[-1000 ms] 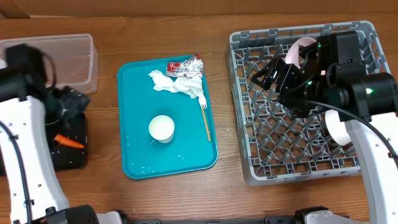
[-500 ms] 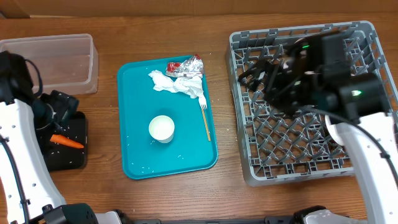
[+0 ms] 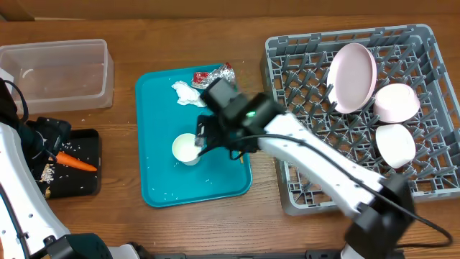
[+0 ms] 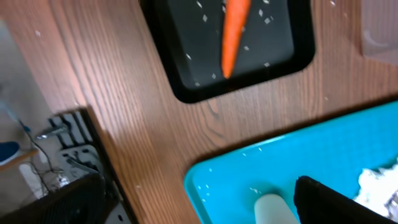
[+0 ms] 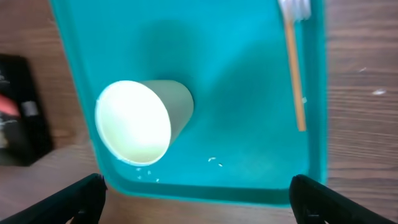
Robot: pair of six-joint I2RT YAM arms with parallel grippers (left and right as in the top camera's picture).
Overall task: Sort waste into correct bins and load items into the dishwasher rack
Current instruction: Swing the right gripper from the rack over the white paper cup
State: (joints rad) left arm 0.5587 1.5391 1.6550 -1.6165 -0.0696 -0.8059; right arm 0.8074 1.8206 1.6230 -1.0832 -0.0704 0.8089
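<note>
A white cup (image 3: pixel 185 149) (image 5: pixel 140 121) stands upright on the teal tray (image 3: pixel 154 180). My right gripper (image 3: pixel 219 146) (image 5: pixel 199 199) hovers open just right of it, holding nothing. The yellow-handled fork (image 5: pixel 295 68) lies right of the cup; the right arm mostly hides it from above. A crumpled napkin (image 3: pixel 187 93) and the foil wrapper (image 3: pixel 212 74) sit at the tray's far end. An orange carrot (image 3: pixel 75 162) (image 4: pixel 233 31) and pale bits lie in the black tray (image 3: pixel 90 137). My left gripper (image 3: pixel 54 137) (image 4: pixel 196 199) hangs open and empty beside it.
The grey rack (image 3: pixel 287 165) on the right holds a pale pink plate (image 3: pixel 352 75) and two bowls (image 3: pixel 395 102) (image 3: pixel 395 144) standing on edge. A clear tub (image 3: pixel 57 72) sits at the far left. My right arm stretches from the front right across the rack's corner.
My right arm has swung left from the rack to the teal tray, over the cup, uncovering the plate and bowls. The left gripper has drawn back slightly toward the table's left edge.
</note>
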